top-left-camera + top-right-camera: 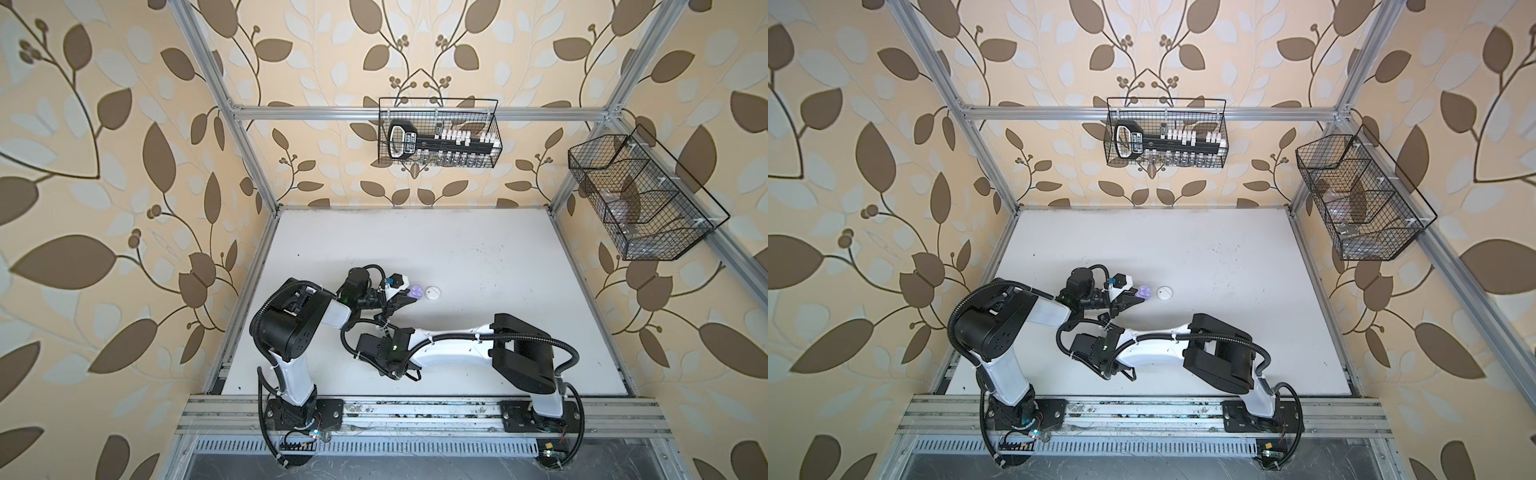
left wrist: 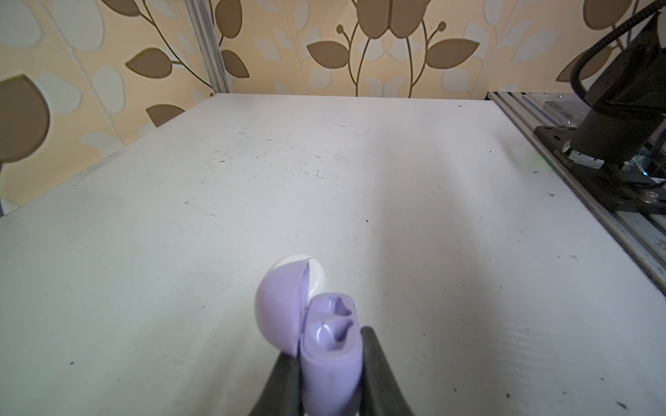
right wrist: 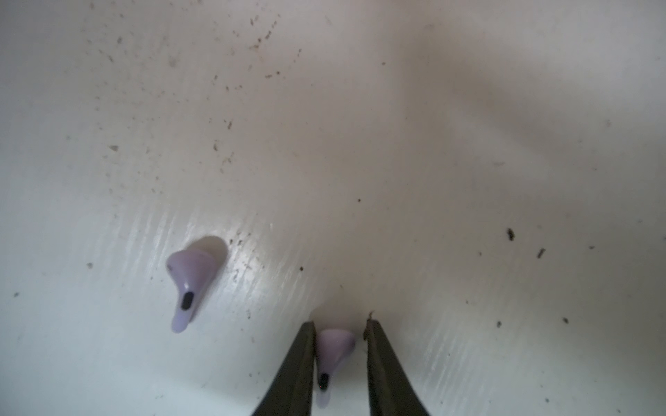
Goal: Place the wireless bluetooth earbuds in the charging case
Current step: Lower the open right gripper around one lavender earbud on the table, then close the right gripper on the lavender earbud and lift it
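In both top views your left pincer (image 1: 410, 296) is clamped on the lavender case (image 1: 417, 292), likely to steady it as a target. The white case (image 1: 432, 292) sits just beside it, and the right arm (image 1: 449, 345) bends down on the robot's side of the case, hiding the earbuds. The left wrist view shows the case gripped by its base, with the lid (image 2: 279, 306) open and both sockets (image 2: 333, 324) empty. In the right wrist view your right pincer (image 3: 340, 321) stands apart around one earbud (image 3: 333, 347) on the desk (image 3: 432, 144). One jaw touches it and the other is clear, so it is not yet gripped. Its twin (image 3: 194, 273) lies near.
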Motion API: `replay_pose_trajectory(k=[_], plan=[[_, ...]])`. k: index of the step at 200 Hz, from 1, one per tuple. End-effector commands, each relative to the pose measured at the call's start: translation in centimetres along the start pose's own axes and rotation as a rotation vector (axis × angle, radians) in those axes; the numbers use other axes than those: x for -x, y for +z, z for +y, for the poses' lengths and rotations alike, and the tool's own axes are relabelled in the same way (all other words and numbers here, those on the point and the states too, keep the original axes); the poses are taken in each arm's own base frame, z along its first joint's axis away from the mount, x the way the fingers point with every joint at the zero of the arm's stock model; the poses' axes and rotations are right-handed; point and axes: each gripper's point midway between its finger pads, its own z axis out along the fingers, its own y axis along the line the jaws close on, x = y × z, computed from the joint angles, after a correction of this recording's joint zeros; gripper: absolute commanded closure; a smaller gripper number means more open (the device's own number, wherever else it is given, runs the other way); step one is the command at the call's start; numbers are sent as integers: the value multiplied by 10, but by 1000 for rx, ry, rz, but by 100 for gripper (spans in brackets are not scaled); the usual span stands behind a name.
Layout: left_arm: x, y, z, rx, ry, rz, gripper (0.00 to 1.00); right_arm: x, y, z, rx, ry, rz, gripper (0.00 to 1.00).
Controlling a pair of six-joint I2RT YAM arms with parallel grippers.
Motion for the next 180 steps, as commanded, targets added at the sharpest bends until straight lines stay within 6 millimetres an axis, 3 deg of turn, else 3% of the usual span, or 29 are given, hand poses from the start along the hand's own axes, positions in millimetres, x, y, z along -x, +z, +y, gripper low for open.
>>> replay_pose_trajectory(k=[1,180], plan=[[6,-2,5,0,13,-25,99,-15,8,-16,-42,-39,54,74],[6,-2,5,2,14,-25,99,-21,11,-9,-6,-5,62,74]])
